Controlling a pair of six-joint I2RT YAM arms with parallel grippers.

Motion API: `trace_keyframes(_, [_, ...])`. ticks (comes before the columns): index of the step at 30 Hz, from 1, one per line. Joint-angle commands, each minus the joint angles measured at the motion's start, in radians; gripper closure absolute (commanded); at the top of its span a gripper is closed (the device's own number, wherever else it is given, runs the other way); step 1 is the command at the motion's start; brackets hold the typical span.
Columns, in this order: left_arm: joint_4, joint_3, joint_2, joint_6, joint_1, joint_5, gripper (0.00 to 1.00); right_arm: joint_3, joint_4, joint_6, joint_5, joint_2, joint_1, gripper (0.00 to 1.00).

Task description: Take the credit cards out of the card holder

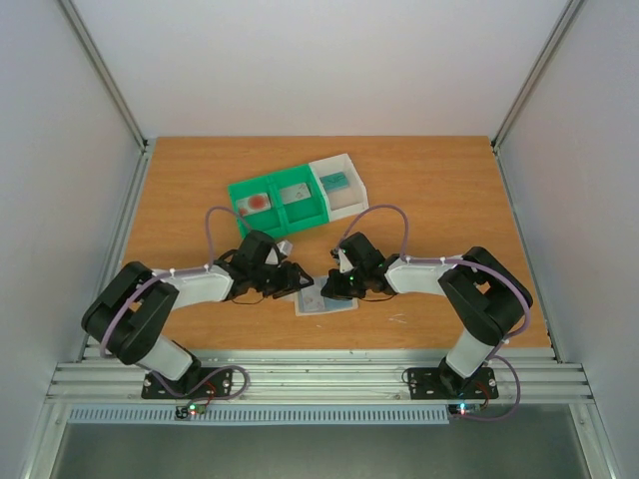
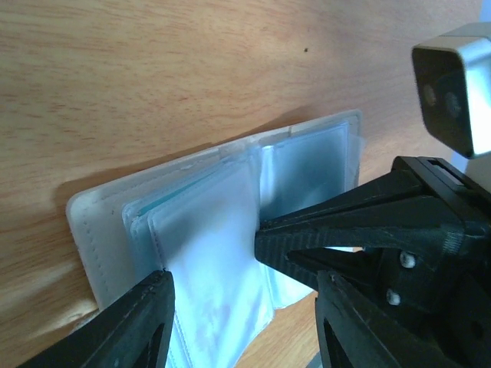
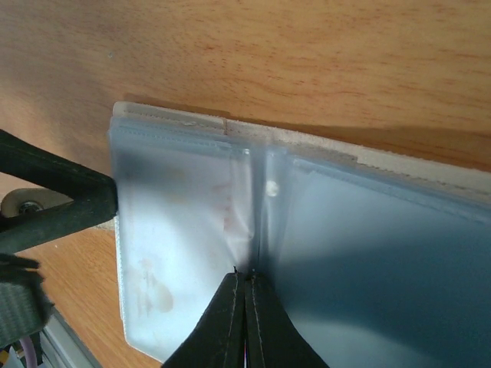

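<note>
From above, the card holder (image 1: 324,302) lies open on the brown table (image 1: 439,200), near the front, between the left claw (image 1: 297,280) and the right claw (image 1: 334,285). White walls (image 1: 300,60) stand around.

Left wrist view: its clear pockets (image 2: 207,253) look milky. The left claw gapes around one pocket.

Right wrist view: the right claw is pinched tight at the fold.

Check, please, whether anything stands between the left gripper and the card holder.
Nothing visible does: the open left gripper straddles the clear sleeves of the card holder. The right gripper, shut, presses on its middle fold.
</note>
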Motion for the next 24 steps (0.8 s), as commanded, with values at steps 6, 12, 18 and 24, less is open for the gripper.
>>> trace_keyframes(6, [0.088, 0.002, 0.056, 0.020, 0.004, 0.012, 0.48, -0.030, -0.050, 0.007, 0.043, 0.012, -0.005, 0.99])
trace_keyframes(12, [0.105, -0.019, 0.057, -0.011, 0.003, 0.036, 0.48, -0.029, -0.051, 0.008, 0.043, 0.014, -0.007, 0.99])
trace_keyframes(18, [0.083, -0.022, 0.045, -0.018, 0.004, 0.036, 0.48, -0.031, -0.052, 0.009, 0.040, 0.012, -0.009, 0.99])
trace_keyframes(24, [0.119, -0.025, 0.063, -0.045, 0.003, 0.036, 0.47, -0.031, -0.048, 0.012, 0.035, 0.028, -0.008, 0.99])
